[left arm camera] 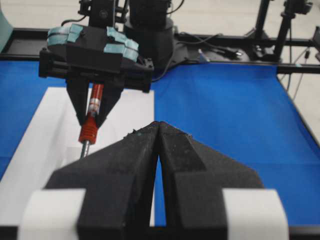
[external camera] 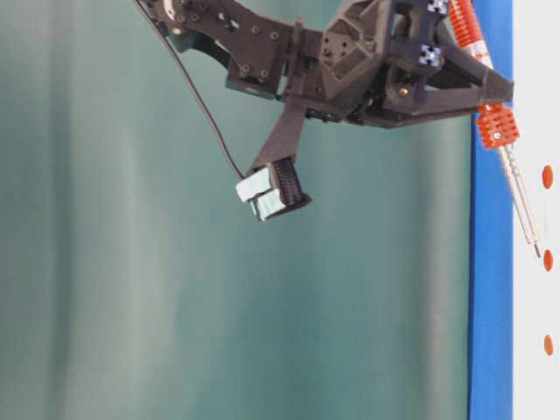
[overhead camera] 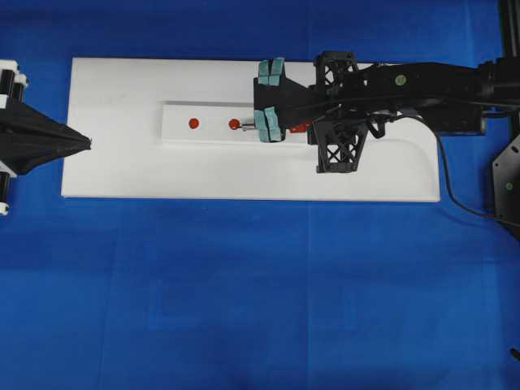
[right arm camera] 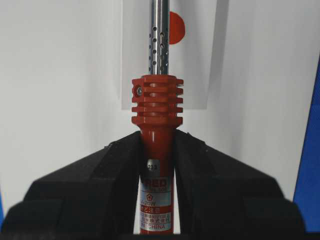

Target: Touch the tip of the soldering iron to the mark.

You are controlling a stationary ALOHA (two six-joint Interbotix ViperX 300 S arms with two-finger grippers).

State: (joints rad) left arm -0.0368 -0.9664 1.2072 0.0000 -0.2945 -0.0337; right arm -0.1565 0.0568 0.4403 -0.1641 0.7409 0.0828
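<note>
The right hand [right arm camera: 156, 165] is clamped on the red handle of the soldering iron [right arm camera: 157, 107], shaft angled down over the white board [overhead camera: 122, 171] with the tip close to a red mark [overhead camera: 234, 124] — contact cannot be confirmed. Recommended: lower slowly along the shaft's line, keep the tip centred on the mark, stop at first touch — no sideways drag. The left hand [left arm camera: 157, 150] is closed, empty, well apart.

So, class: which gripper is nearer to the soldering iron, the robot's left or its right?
Right. The right gripper is shut on the soldering iron, clamping its red handle. The left gripper sits shut at the white board's far end, apart from the iron.
</note>
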